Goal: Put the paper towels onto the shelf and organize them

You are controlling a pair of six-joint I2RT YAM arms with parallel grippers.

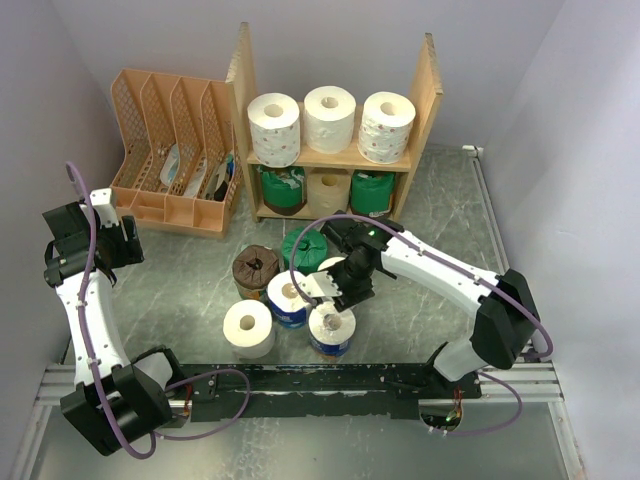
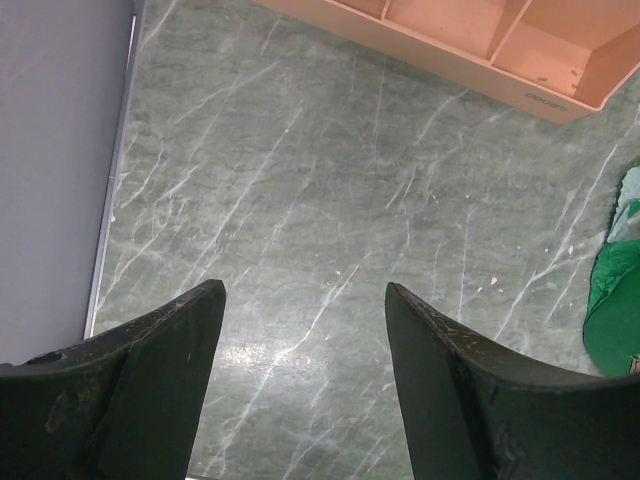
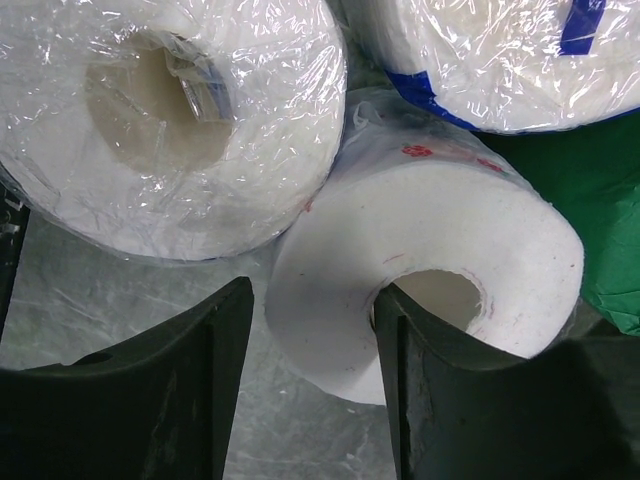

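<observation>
My right gripper (image 3: pixel 315 290) straddles the wall of a white paper towel roll with small red print (image 3: pixel 430 230). One finger is in the roll's centre hole, the other is outside, and the roll sits tilted in the grip. From above, that gripper (image 1: pixel 335 287) is among the loose rolls on the table. These are brown (image 1: pixel 256 270), green (image 1: pixel 303 247), blue-wrapped (image 1: pixel 288 298), white (image 1: pixel 248 328) and another blue-wrapped one (image 1: pixel 331 332). The wooden shelf (image 1: pixel 432 90) holds three white rolls on top and three below, two green and one tan. My left gripper (image 2: pixel 305 290) is open over bare table at the far left (image 1: pixel 128 245).
A peach slotted file organizer (image 1: pixel 170 205) stands left of the shelf, and its front edge shows in the left wrist view (image 2: pixel 480 60). A clear-wrapped white roll (image 3: pixel 190 120), a blue-striped roll (image 3: pixel 500 60) and the green roll (image 3: pixel 590 200) crowd round the gripped roll. Walls close in on both sides.
</observation>
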